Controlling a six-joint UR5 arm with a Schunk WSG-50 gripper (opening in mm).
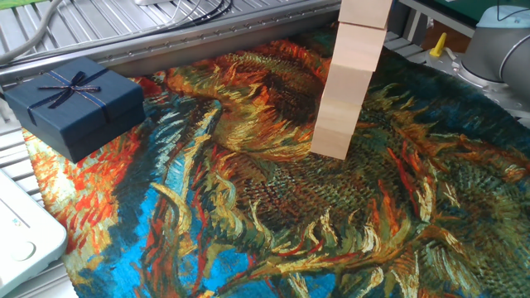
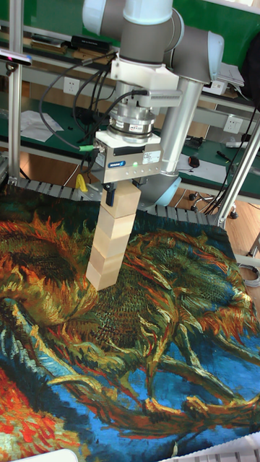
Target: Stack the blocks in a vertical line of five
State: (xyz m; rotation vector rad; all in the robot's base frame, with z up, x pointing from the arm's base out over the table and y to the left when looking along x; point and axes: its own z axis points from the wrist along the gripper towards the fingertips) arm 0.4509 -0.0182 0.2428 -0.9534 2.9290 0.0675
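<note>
The blocks (image 1: 344, 91) are pale wooden cubes standing as one vertical column of several on the painted cloth, right of centre. Its top runs out of the fixed view. In the tall fixed view the whole column (image 2: 110, 249) shows, leaning slightly in perspective. My gripper (image 2: 126, 198) hangs straight above it, and its dark fingers (image 2: 110, 196) hug both sides of the top block (image 2: 127, 205) with no gap showing. The lower blocks stand free of the gripper.
A dark navy gift box (image 1: 74, 103) with a ribbon bow sits at the cloth's left edge. A white device (image 1: 21, 236) lies at the lower left. A metal rail (image 1: 207, 41) borders the far side. The arm's base (image 1: 497, 41) stands at the right, beside a yellow part (image 1: 437, 45).
</note>
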